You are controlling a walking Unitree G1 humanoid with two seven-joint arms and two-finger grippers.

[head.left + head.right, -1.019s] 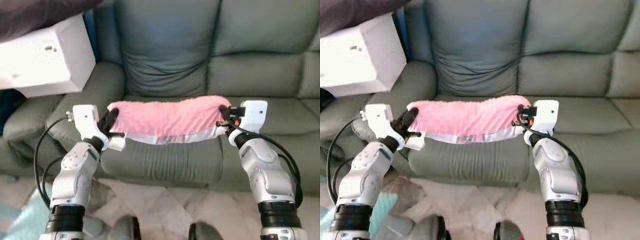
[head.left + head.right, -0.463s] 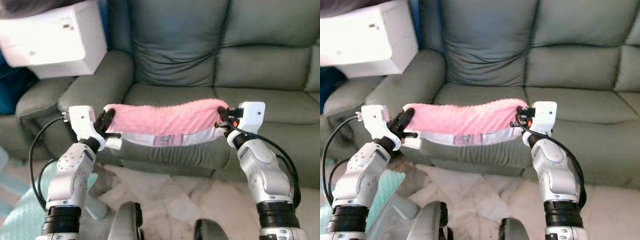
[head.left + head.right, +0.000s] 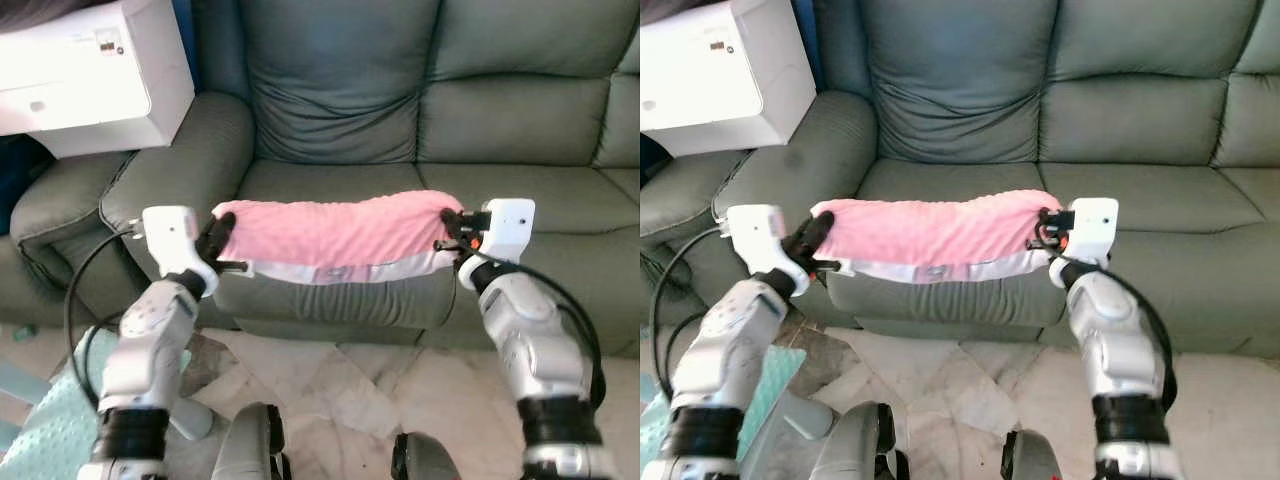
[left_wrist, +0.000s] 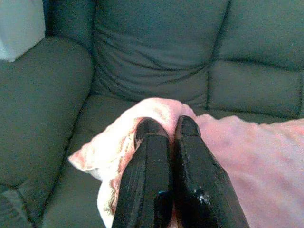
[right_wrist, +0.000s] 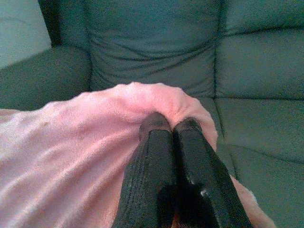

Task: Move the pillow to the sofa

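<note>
Both grippers are clamped on the pillow (image 3: 335,235): the left gripper (image 3: 216,240) pinches its left end and the right gripper (image 3: 450,228) its right end, fingers pressed together on bunched pink fabric in each wrist view. Stretched between them, the pillow hangs level in the air just over the front edge of the grey sofa (image 3: 340,110), pink side up with a white underside showing along the near edge. Its target, by my reading, is the seat cushion (image 3: 330,185) right behind it, bare and flat. To do this step well, both arms should carry forward together at the same height so the pillow stays taut and does not sag or twist, going far enough that its whole length clears the cushion's front lip. Lowering until the underside rests on the seat before letting go should keep it from sliding off onto the tiled floor (image 3: 330,380). A white box (image 3: 95,75) on the sofa's arm sits well clear.
</note>
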